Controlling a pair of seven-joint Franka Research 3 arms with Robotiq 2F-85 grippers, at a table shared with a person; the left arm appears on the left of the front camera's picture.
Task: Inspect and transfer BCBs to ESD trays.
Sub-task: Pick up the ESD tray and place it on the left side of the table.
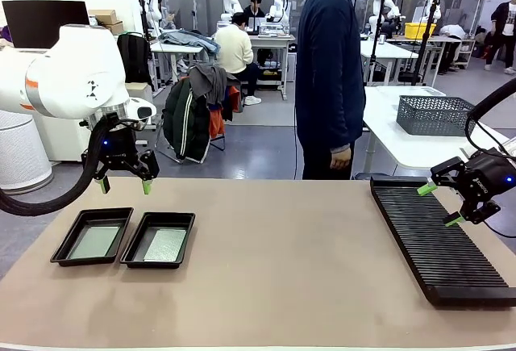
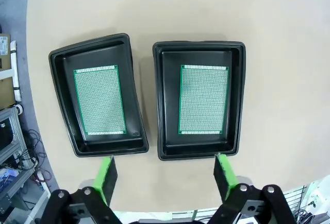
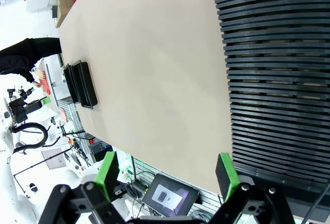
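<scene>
Trays sit side by side at my left end of the desk (image 1: 282, 270): the left ESD tray (image 1: 93, 236) and the right ESD tray (image 1: 159, 240), rims nearly touching. Each holds one green BCB lying flat inside, the left BCB (image 2: 100, 100) and the right BCB (image 2: 203, 99). My left pincer (image 1: 123, 182) hangs above them, apart from both, fingers spread wide and holding nothing. My right pincer (image 1: 440, 205) hovers over the long black ribbed rack (image 1: 439, 242) at my right end, also spread wide and empty. A person (image 1: 329, 73) in a dark jacket stands at the far side.
</scene>
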